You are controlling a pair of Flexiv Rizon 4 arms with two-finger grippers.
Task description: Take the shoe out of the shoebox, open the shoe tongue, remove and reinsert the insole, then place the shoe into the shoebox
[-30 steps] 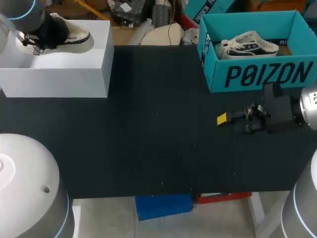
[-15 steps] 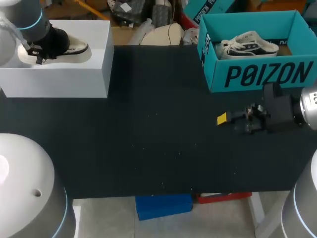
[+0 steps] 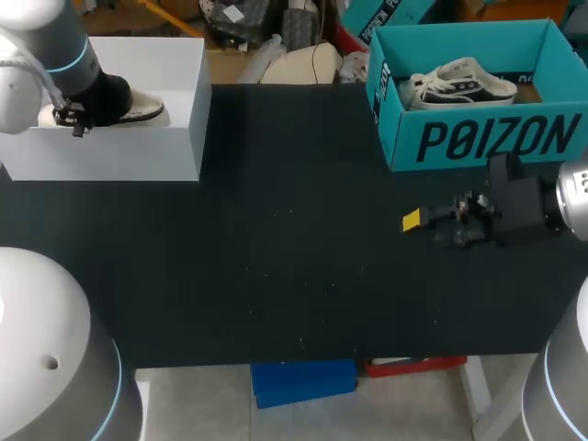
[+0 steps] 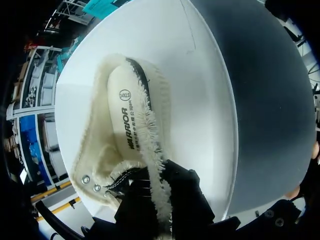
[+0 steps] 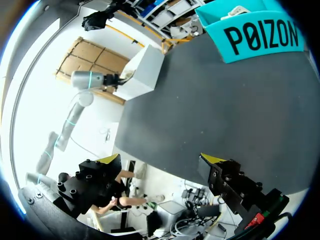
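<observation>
Open white box: it stands at the table's far left, and the cream fleece-lined shoe (image 3: 145, 108) is being lowered inside it, behind the front wall. We cannot tell whether the sole rests fully.
Left gripper (image 4: 161, 200): its dark fingers pinch the shoe's fleecy collar from both sides, and the yellow tips are hidden in the lining.
Insole (image 4: 127, 117): it lies flat inside the shoe, ahead of our fingers.
Step in hand: we judge it to be settling the shoe in the white box, to be released there.
Doing it well: we should set the sole flat, clear of the front wall, with the opening upward, and release only once the shoe sits steady.
Black table (image 3: 294, 230): it stretches between our two arms.
Teal shoebox (image 3: 487, 142): it is open at the far right and holds a white-and-dark sneaker (image 3: 464, 83).
Right gripper (image 5: 161, 162): its jaws are apart and hold nothing. It hangs just in front of the shoebox, well apart from the shoe, so it must cross the table to help.
</observation>
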